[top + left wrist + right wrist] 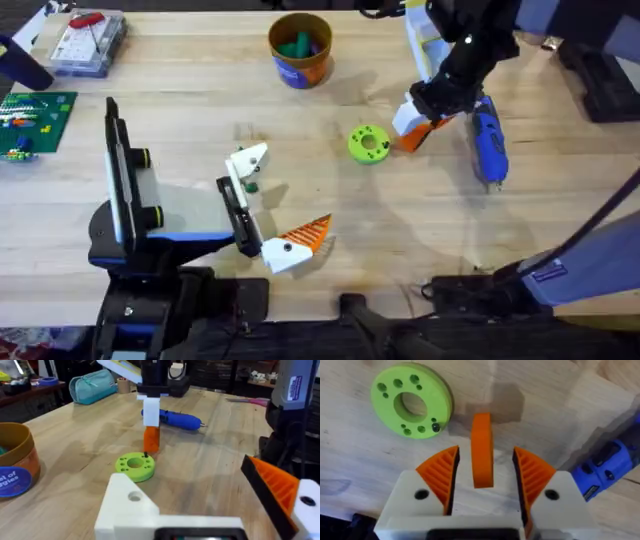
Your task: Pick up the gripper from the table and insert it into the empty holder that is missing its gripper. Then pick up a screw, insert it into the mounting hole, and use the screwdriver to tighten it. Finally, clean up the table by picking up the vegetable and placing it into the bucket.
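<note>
My right gripper (428,103) (485,455) is part open over the gripper (412,128) (151,427) (482,450). That orange wedge stands on the table, just right of the green ring. A small dark screw sits in the green ring. The left gripper (287,195) (195,485) stands open near the front. It has the white holder (248,162) (131,505) on one side and an orange-and-white finger (300,242) (277,485) on the other. The bucket (300,50) (15,462) stands at the back centre.
A blue electric screwdriver (489,145) (175,419) (607,462) lies right of the right gripper. A clear parts box (88,42) with a red-handled tool sits at the back left. A green board (35,120) lies at the left edge.
</note>
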